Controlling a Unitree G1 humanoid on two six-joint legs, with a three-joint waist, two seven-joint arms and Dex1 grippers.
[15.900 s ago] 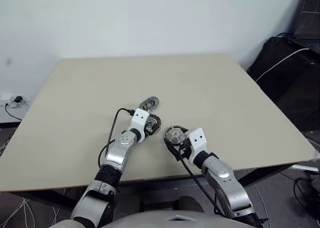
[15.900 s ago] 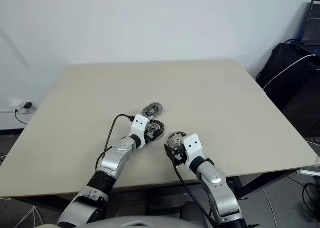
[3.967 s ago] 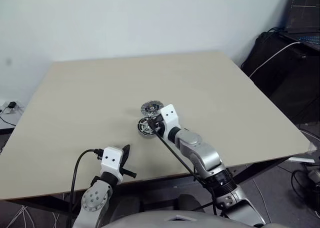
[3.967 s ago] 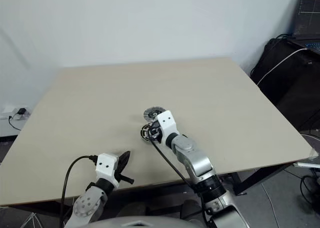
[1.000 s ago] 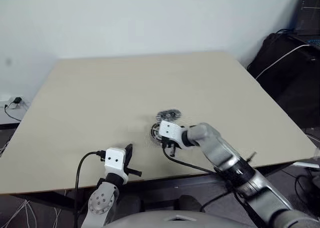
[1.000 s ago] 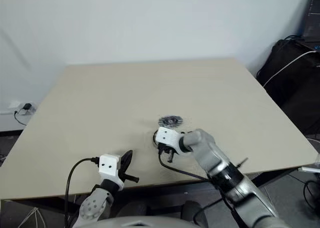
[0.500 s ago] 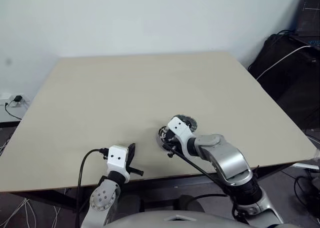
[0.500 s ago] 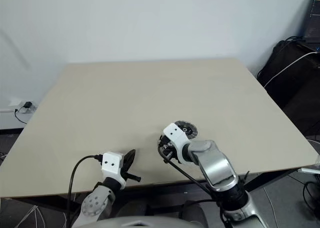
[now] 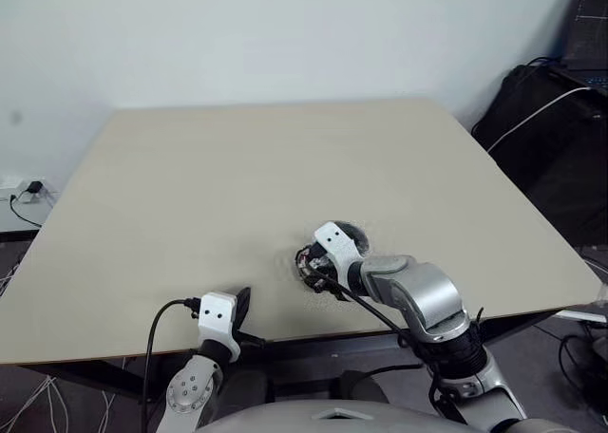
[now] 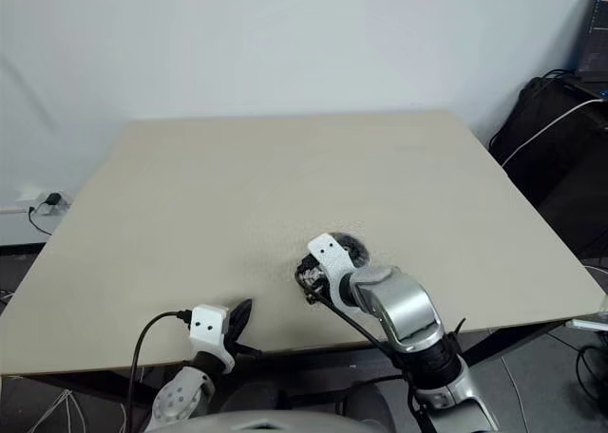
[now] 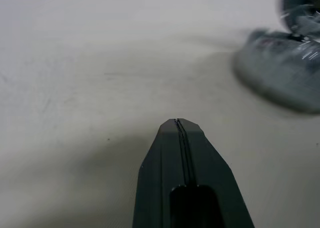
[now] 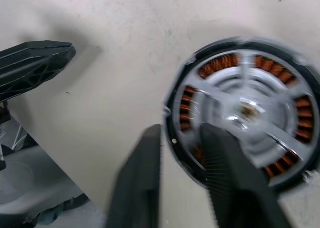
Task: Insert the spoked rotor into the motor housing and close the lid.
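Near table edge: left gripper, fingers pressed tight together, holding nothing, low over the beige table. Just beyond, toward centre: right gripper, fingers parted, straddling the rim of the motor housing, one finger outside, one over it. Spoked rotor sits in the housing, copper windings showing between spokes. Housing lies flat on the table. Behind the right wrist, a dark round part, too blurred to identify.

Pincer straddles housing rim (blurred).
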